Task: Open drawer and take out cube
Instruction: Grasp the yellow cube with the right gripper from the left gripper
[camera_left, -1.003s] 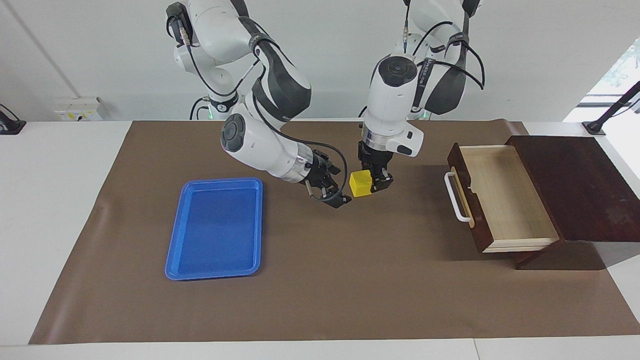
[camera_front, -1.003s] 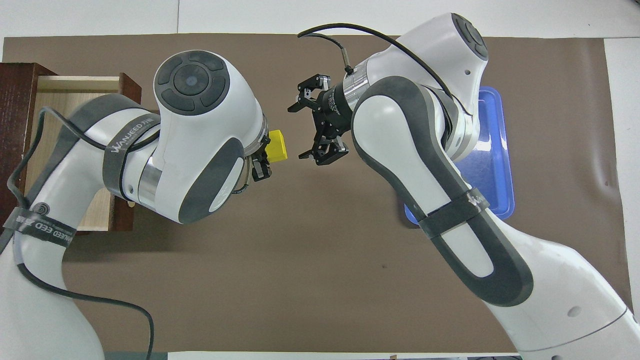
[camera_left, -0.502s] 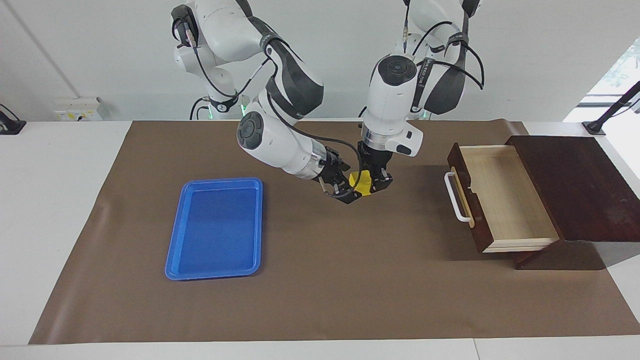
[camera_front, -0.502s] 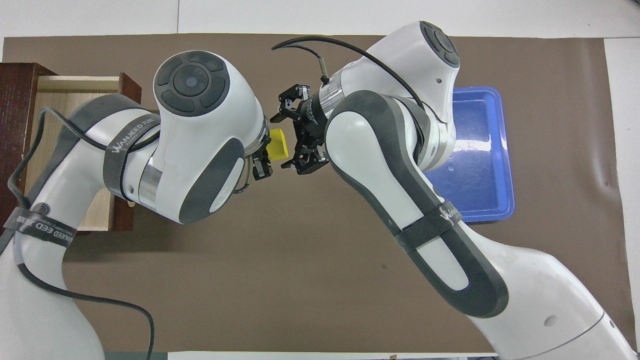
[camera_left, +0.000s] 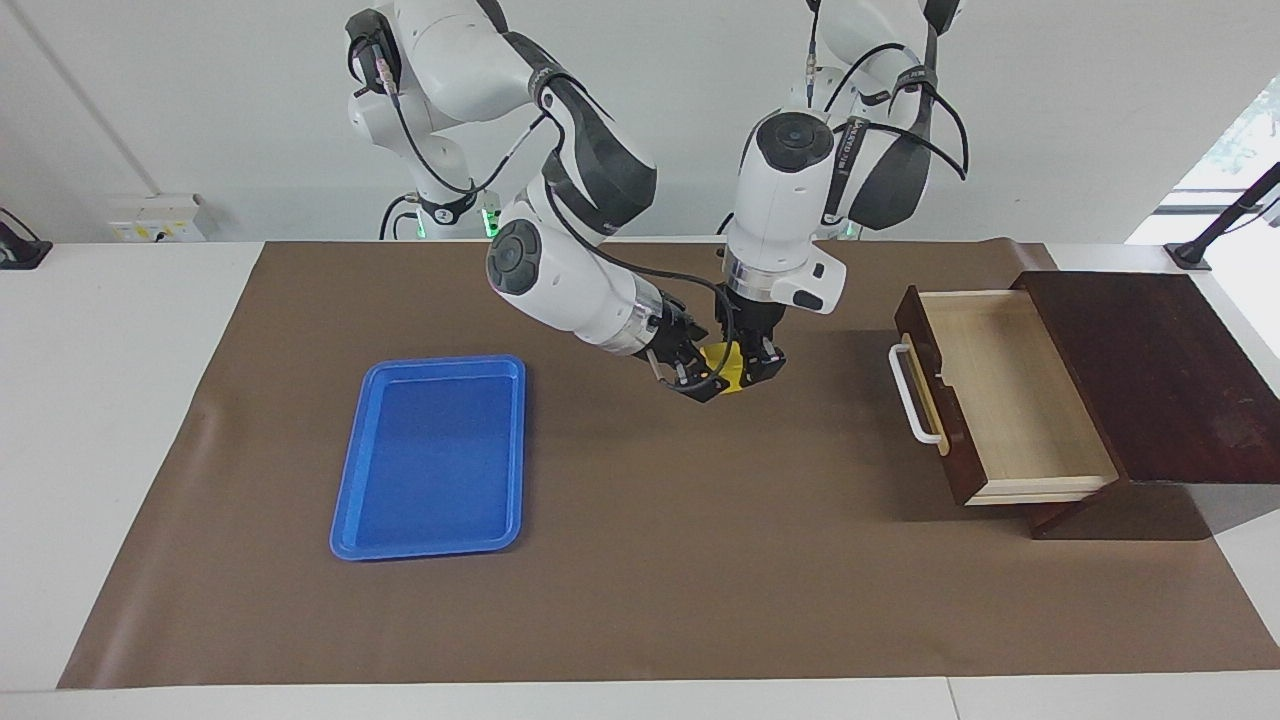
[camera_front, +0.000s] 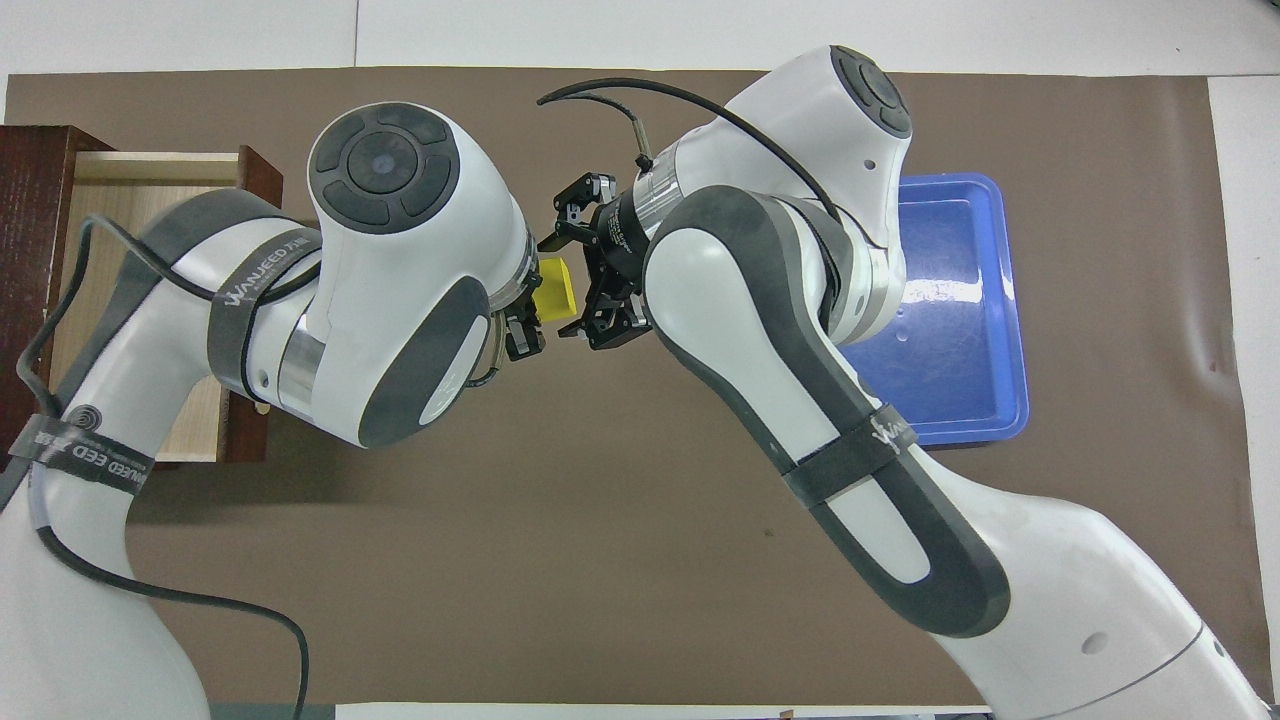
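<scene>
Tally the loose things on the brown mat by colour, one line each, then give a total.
Yellow: 1, the cube, held up between the two grippers.
Blue: 1, the tray.
Dark brown: 1, the drawer box with its drawer pulled open.
Total: 3

Over the middle of the brown mat the air is crowded: the left tool and the right tool meet around the yellow cube, held up off the mat, so nothing else fits between them. The mat nearer the robots than the cube lies under both forearms. The blue tray, toward the right arm's end from the cube, sits uncovered with open mat around it. The drawer stands pulled out toward the left arm's end, its white handle jutting toward the cube; bare mat separates them.
</scene>
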